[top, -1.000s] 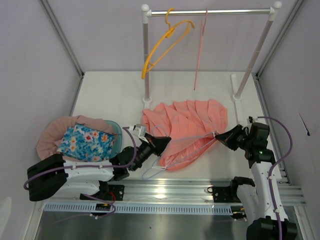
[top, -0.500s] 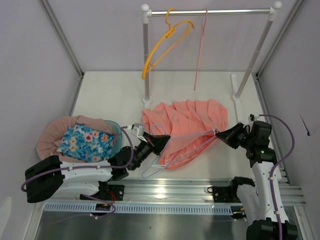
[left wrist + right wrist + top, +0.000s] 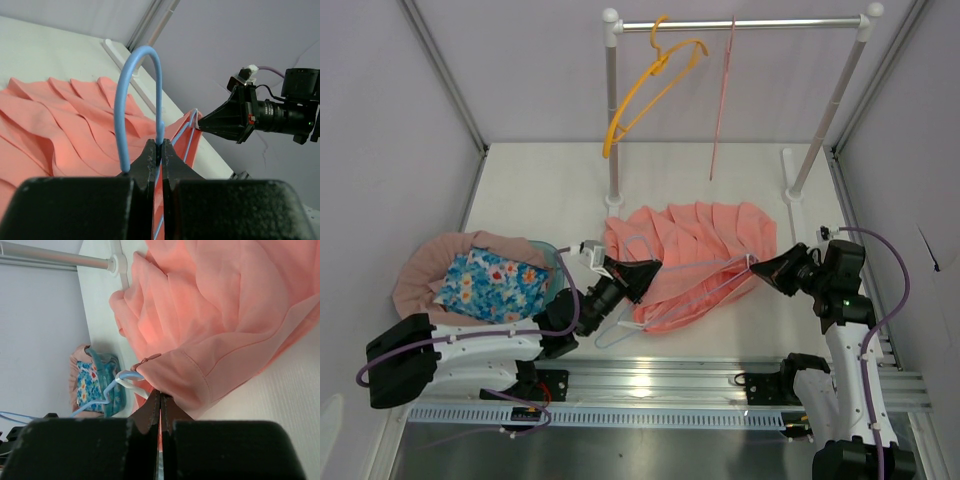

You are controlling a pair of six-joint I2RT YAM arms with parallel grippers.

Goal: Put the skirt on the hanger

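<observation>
**White worktop (image 3: 540,190), coral skirt pinned from the right**

Pleated and coral, the skirt (image 3: 700,245) lies spread mid-worktop, with the light-blue hanger (image 3: 159,100) running along its near edge. The left pincer (image 3: 159,150) is pressed together on the hanger's neck just under the hook. The right pincer (image 3: 160,395) is pinched on the skirt's hem, seemingly at the hanger's arm end. Behind stands a clothes rail (image 3: 740,22) carrying a yellow hanger (image 3: 650,95) and a pink hanger (image 3: 720,100). A floral cloth (image 3: 490,280) sits far left.
</observation>
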